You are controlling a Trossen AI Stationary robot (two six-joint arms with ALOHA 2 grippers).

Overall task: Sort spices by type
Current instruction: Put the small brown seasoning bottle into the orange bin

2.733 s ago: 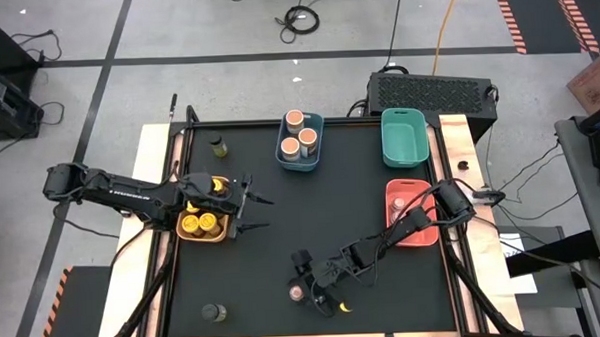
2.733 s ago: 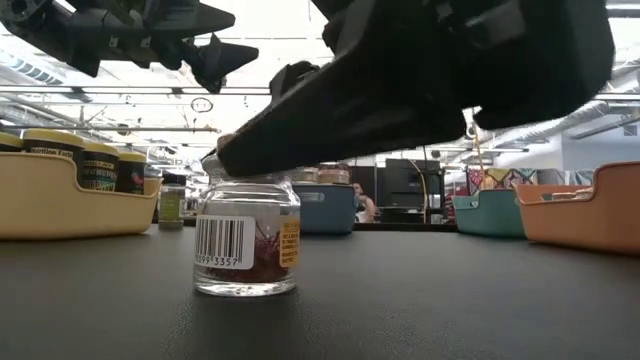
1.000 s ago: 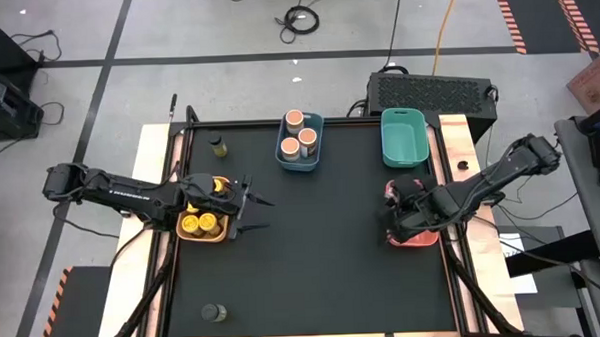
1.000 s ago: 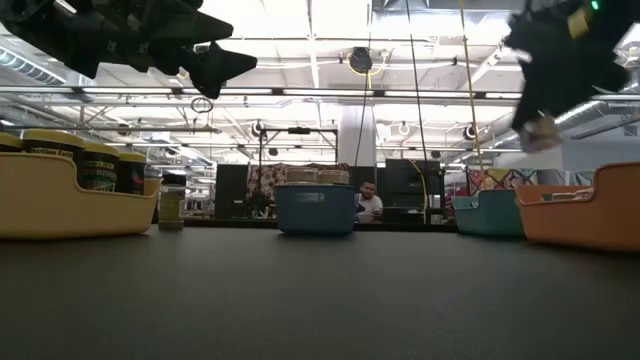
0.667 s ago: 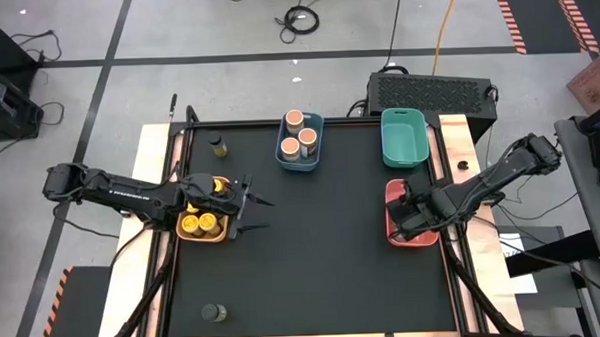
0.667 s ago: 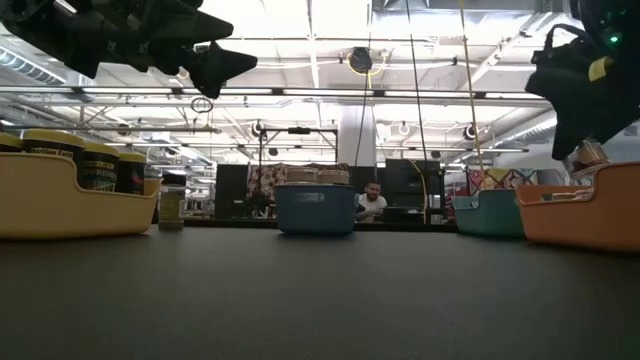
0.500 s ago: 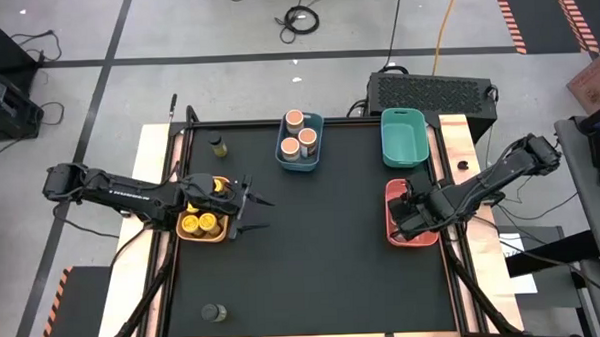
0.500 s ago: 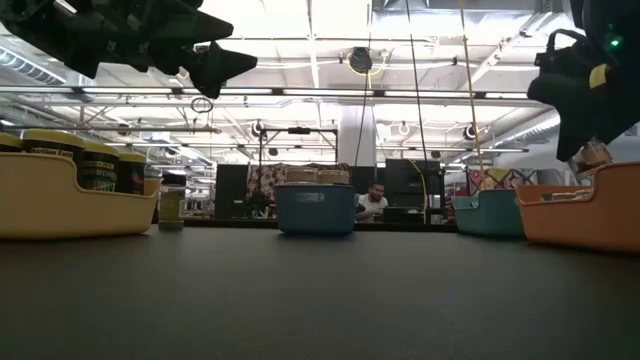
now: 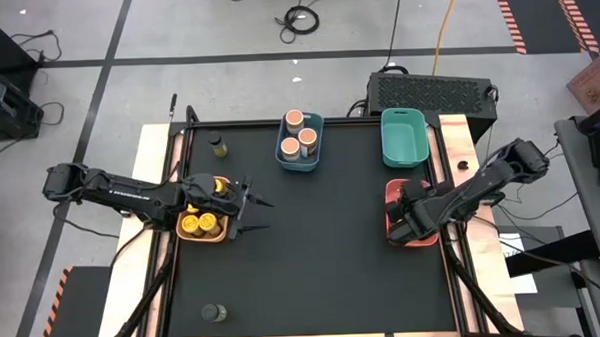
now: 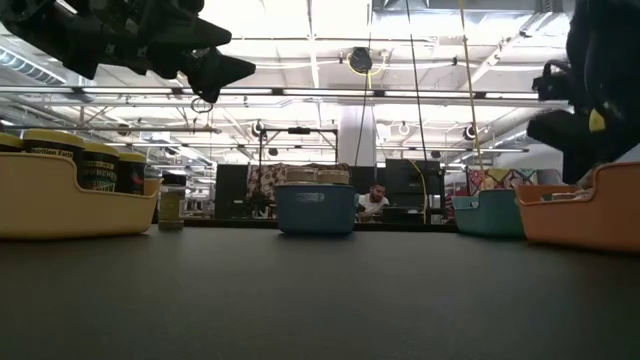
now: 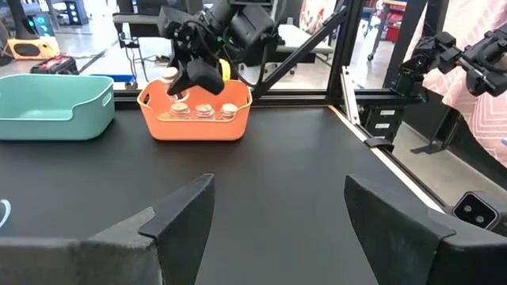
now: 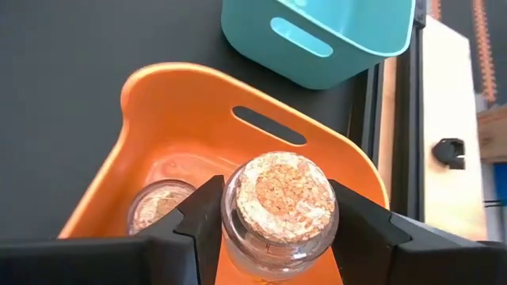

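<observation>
Spices, small cork-topped jar (image 12: 279,207): clamped between the two fingers of the right gripper (image 12: 277,218), held over the orange bin (image 12: 158,119).

High view: right gripper (image 9: 410,216) sits over the orange bin (image 9: 392,190) at the table's right edge; teal bin (image 9: 404,137) just beyond it, blue bin (image 9: 301,141) with three tan-topped jars at the far middle. Left gripper (image 9: 249,209) hangs beside the yellow bin (image 9: 204,225), fingers apart, holding nothing. Two dark olive jars stand loose: one (image 9: 217,145) at the far left, one (image 9: 214,313) at the near left.

Low view: right arm is a dark mass above the orange bin (image 10: 580,215); jar not discernible here. Yellow bin (image 10: 70,205) holds dark-labelled jars.

Left wrist view: carried jar (image 11: 169,76) hangs just above the rim of the orange bin (image 11: 195,123), which already holds like jars in a row.

Right wrist view: one cork-topped jar (image 12: 162,203) stands in the bin directly beside the held one.

Handling note, as judgement: lower straight down onto bare bin floor, clear of the neighbouring jar and the wall; keep the jar upright; part the fingers only once its base rests, then lift vertically so the fingers do not tip it.
</observation>
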